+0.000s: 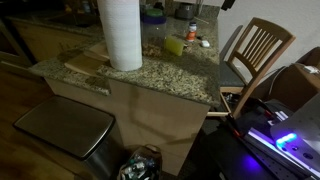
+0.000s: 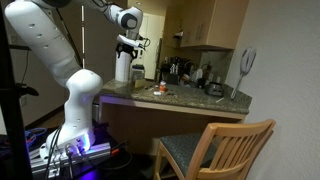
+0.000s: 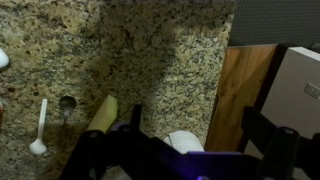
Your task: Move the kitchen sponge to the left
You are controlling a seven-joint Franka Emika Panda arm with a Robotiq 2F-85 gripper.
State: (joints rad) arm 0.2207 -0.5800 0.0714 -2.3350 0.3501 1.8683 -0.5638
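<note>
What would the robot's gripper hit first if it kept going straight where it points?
Probably the tall white paper towel roll on the speckled granite countertop, seen between the fingers of the gripper; depth unclear.

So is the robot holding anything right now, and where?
Nothing. The gripper hangs open and empty above the counter; the kitchen sponge lies on it, untouched.

An exterior view gives me the granite counter from close above; an exterior view sits farther back, behind a wooden chair. Both share the counter. My wrist view probably looks straight down.
</note>
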